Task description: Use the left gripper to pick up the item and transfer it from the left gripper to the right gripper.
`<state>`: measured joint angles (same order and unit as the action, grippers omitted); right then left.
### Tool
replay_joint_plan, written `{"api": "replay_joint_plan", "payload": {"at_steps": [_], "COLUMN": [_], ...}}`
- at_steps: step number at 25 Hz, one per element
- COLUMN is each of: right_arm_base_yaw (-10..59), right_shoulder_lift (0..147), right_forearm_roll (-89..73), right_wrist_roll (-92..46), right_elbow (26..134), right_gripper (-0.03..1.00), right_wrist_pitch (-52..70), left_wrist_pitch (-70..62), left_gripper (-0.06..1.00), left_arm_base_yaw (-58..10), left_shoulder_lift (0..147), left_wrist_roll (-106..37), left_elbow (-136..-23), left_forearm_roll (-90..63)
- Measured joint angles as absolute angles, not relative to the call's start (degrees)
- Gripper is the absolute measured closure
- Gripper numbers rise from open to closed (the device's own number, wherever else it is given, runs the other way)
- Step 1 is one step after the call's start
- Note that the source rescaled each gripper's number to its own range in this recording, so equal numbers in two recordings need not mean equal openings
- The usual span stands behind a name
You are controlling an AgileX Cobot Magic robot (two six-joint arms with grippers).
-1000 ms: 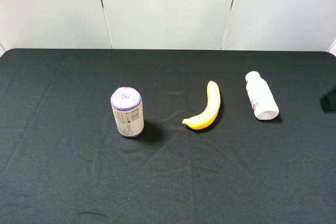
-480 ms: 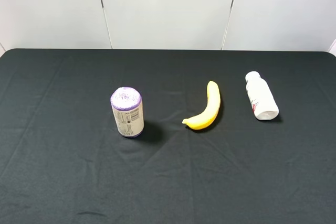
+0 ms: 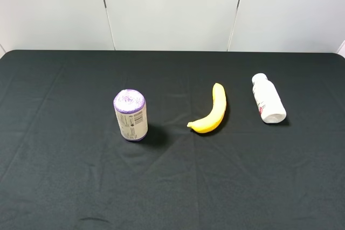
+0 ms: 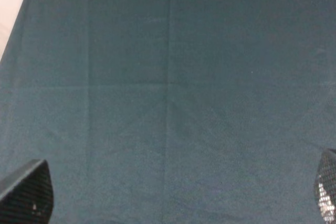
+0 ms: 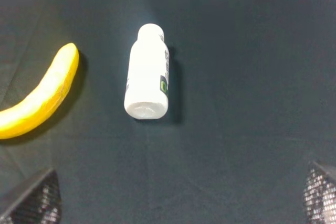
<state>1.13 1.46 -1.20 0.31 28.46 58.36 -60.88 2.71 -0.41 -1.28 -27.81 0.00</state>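
The tabletop [image 3: 64,187], covered in a creased black cloth, carries three things in a loose row. The largest is the purple-topped can [image 3: 130,115], standing upright, its pale label showing a barcode and fine print too small to read. Next in size is the yellow banana [image 3: 210,111], lying curved near the middle. The smallest is the item [image 3: 268,99], a white plastic bottle lying on its side, capped end pointing toward the far edge, flat base toward the near edge.

Seen from the right hand [image 5: 178,195], the item [image 5: 147,80] lies straight ahead of the fingertips and well apart from them, base end nearest the hand. Its label shows a small green-and-dark patch on one flank and, in the high view, a touch of red; no wording can be made out. The banana [image 5: 41,94] lies beside the bottle, off to the side of the left fingertip in that view. The right hand's two fingertips [image 5: 31,203] sit spread wide with nothing between them (only their meshed tips show).

The left hand [image 4: 173,192] hangs over bare cloth, its two fingertips [image 4: 26,195] likewise spread wide and holding nothing; none of the three things shows ahead of it. Neither hand appears in the high view.
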Motion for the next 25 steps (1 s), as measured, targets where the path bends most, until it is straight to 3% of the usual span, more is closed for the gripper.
{"api": "replay_joint_plan", "payload": {"at_steps": [25], "right_arm_base_yaw": [1.1], "right_shoulder_lift": [1.5], "right_forearm_roll": [-1.2], "right_wrist_roll": [0.3], "right_elbow": [28.5], "right_gripper": [-0.03], "right_wrist_pitch": [58.4], "left_wrist_pitch": [-60.9], "left_gripper": [-0.05], "left_arm_base_yaw": [2.7], "left_shoulder_lift": [-0.4], "left_wrist_roll": [-1.3], "left_elbow": [-27.8], "left_forearm_roll": [0.0]}}
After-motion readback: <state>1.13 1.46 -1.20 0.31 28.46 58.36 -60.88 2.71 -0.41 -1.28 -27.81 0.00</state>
